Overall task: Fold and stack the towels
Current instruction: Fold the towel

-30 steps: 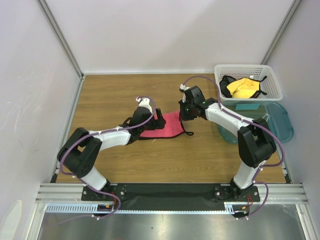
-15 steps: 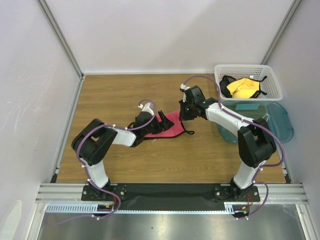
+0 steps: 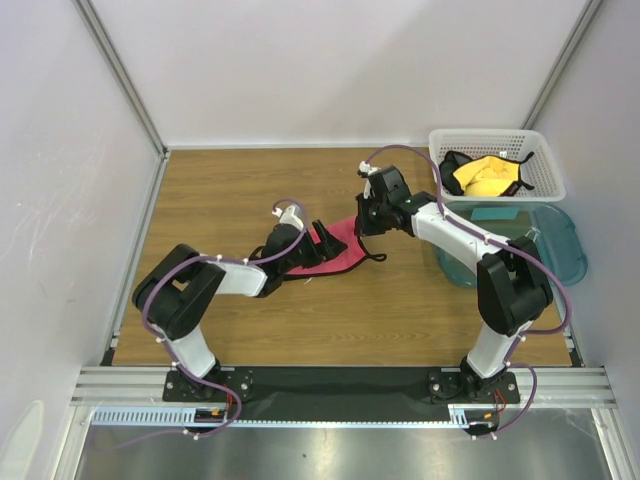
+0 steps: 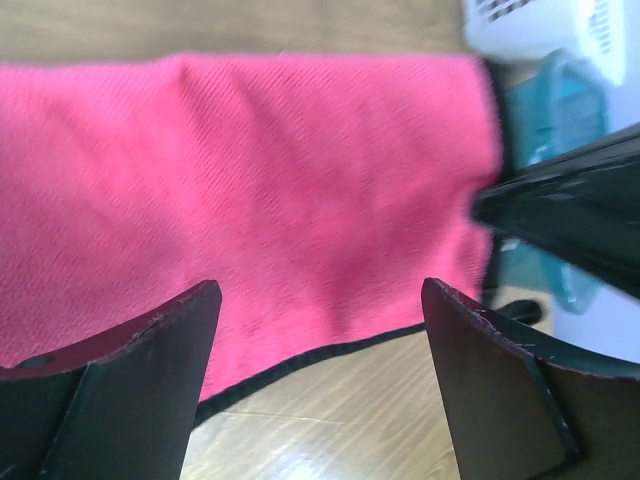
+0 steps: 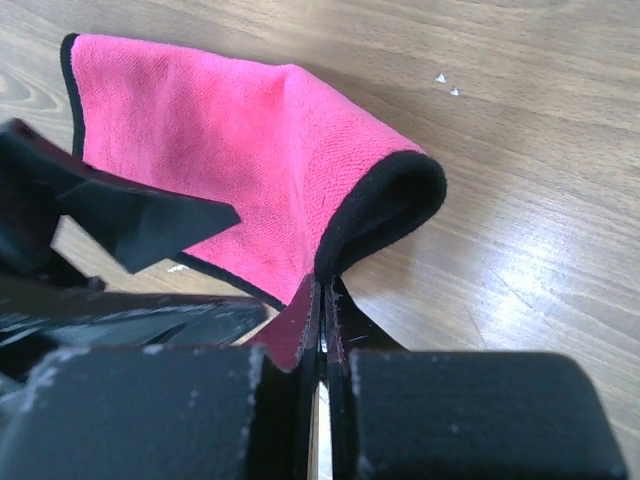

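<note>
Right jaws have drawn up and toward the far side, taking the right edge of the pink towel (image 4: 280, 170) with them, and the left arm has re-posed so its jaws sit slightly further right over the cloth. Right jaws: clamped on the black-edged corner, raised off the worktop (image 3: 220, 200), probably to carry that edge over for a fold; left jaws: spread wide, low over the near-left part, likely to pin it flat. Pink towel lies mid-worktop; a yellow towel (image 3: 485, 177) waits in the white basket (image 3: 485, 132).

Overhead, wrist close-ups – one towel (image 4: 250, 180)
</note>
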`<action>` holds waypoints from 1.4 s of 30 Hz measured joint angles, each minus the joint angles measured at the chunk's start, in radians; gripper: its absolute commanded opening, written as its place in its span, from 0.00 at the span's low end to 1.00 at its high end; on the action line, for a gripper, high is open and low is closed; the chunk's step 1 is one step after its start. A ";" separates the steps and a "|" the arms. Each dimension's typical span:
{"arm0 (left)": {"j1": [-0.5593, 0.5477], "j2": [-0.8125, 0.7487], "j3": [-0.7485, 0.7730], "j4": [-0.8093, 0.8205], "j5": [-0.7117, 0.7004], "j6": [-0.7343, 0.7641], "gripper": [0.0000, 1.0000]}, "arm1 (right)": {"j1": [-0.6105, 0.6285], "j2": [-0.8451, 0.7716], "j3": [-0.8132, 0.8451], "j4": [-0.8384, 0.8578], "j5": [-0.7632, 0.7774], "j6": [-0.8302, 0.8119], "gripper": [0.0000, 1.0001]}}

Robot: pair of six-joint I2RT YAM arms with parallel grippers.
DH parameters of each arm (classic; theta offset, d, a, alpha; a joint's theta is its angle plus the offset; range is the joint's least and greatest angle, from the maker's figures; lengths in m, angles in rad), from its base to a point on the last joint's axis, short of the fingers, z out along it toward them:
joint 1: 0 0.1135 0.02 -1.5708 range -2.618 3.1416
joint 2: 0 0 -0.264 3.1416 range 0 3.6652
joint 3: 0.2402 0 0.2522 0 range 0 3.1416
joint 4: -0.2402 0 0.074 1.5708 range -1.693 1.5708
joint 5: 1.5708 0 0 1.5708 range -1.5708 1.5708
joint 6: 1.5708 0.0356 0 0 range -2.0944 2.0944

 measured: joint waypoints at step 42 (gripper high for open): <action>0.142 -0.297 -0.074 -0.088 0.012 0.105 0.89 | 0.008 0.074 0.226 -0.103 -0.018 -0.002 0.00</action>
